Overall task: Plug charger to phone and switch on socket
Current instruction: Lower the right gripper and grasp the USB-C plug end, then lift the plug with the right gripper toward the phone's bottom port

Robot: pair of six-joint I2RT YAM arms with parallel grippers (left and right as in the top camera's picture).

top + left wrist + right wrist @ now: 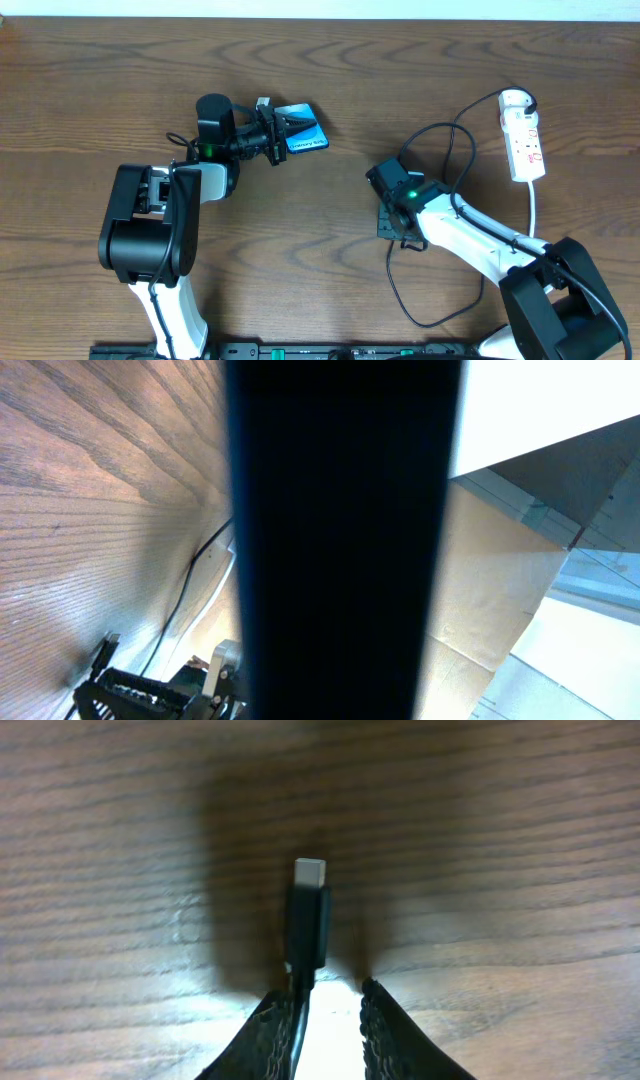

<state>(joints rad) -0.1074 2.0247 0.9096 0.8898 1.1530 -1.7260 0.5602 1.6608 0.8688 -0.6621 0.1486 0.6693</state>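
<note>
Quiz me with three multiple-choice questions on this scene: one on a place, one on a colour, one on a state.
1. Where does the power strip lie?
A. At the near left corner
B. Midway between the two arms
C. Toward the far right of the table

2. What colour is the body of the charger connector?
A. Red
B. Black
C. White

3. Is the charger connector plugged into the phone?
A. No, its metal tip is bare
B. Yes, fully in
C. Yes, halfway in

Answers:
1 C: the overhead view shows the white strip at the far right.
2 B: the right wrist view shows a black body with a silver tip.
3 A: the tip lies bare just ahead of the right tool, while the phone is across the table at the left tool.
</note>
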